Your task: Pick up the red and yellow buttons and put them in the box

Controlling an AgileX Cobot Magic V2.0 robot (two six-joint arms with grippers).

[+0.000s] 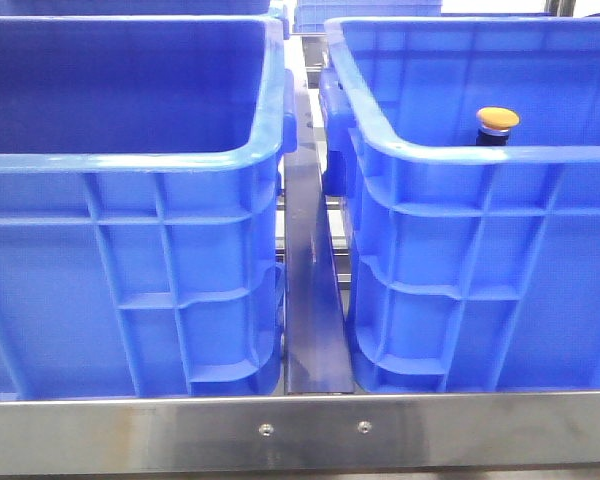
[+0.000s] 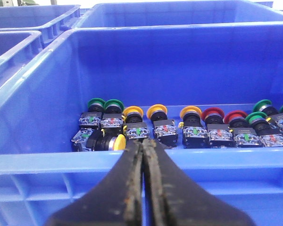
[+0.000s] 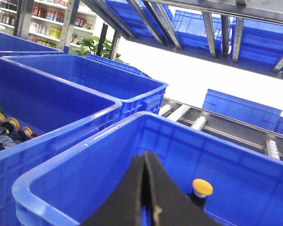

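An orange-yellow button (image 1: 497,122) stands upright inside the right blue box (image 1: 460,155); it also shows in the right wrist view (image 3: 202,187). My right gripper (image 3: 145,156) is shut and empty, above that box's near wall (image 3: 80,157), apart from the button. My left gripper (image 2: 143,142) is shut and empty, just outside the near rim of another blue crate (image 2: 47,162). That crate holds a row of yellow buttons (image 2: 156,112) and red buttons (image 2: 212,114). One yellow button (image 2: 116,142) lies on its side. Neither gripper shows in the front view.
Green buttons (image 2: 105,104) sit at both ends of the row. The left crate (image 1: 130,160) stands beside the box, with a metal divider (image 1: 310,290) between them. More blue crates (image 3: 132,84) and a roller conveyor (image 3: 198,122) lie behind. A steel rail (image 1: 300,430) runs along the front.
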